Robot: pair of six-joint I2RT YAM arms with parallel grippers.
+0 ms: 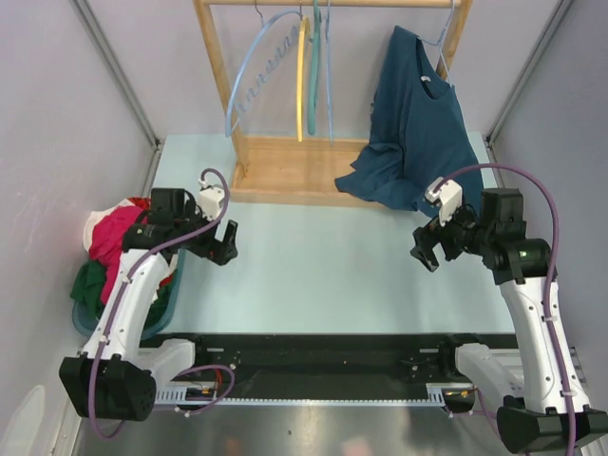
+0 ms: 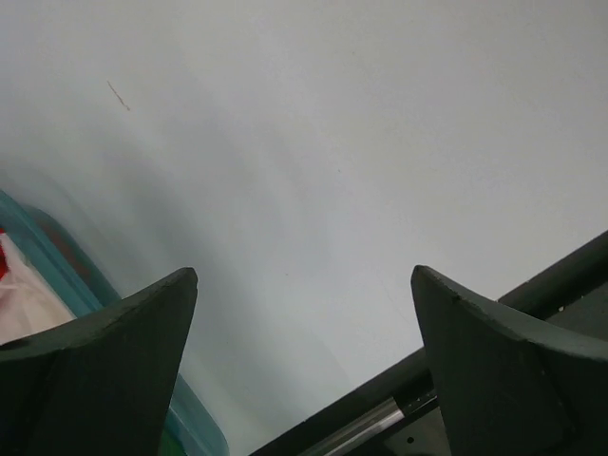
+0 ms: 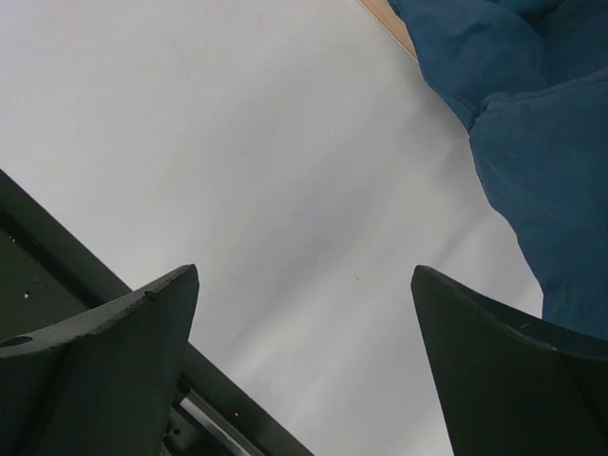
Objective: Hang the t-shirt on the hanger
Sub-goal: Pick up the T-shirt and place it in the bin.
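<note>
Left tool (image 1: 220, 249) and right tool (image 1: 432, 252) gape apart; t-shirt (image 1: 116, 245) seemingly lies heaped near left tool.

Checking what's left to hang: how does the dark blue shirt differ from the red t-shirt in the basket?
The dark blue shirt hangs from the wooden rack, hem trailing on its base; the red t-shirt lies bunched in the basket. The dark blue shirt is back right, the red t-shirt far left. Both are plain-coloured.
</note>
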